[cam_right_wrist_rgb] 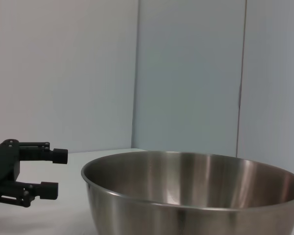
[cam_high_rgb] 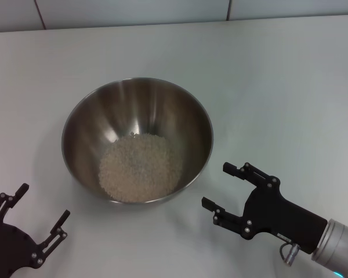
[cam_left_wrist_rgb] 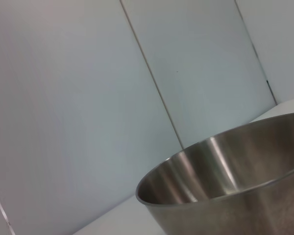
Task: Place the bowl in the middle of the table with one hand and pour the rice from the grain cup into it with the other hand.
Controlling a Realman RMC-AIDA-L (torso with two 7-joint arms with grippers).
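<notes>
The large round stainless-steel mixing bowl (cam_high_rgb: 137,141) stands upright near the middle of my plain matte white-grey worktop (cam_high_rgb: 278,75), and the heap of small pale off-white rice grains (cam_high_rgb: 140,167) lies in its bottom, spread a little up the near wall. My black two-fingered left gripper (cam_high_rgb: 42,207) sits low at the near left corner, apart from the bowl, its jaws spread wide with nothing between them. My black two-fingered right gripper (cam_high_rgb: 218,186) rests near the bowl's near right side, not touching it, jaws likewise parted and empty. From my right wrist I see the bowl's brushed rim (cam_right_wrist_rgb: 196,193) side-on, with the left gripper (cam_right_wrist_rgb: 56,173) beyond it, apart from the steel. From my left wrist the bowl (cam_left_wrist_rgb: 225,186) fills the lower corner, against pale wall panels (cam_left_wrist_rgb: 88,98).
</notes>
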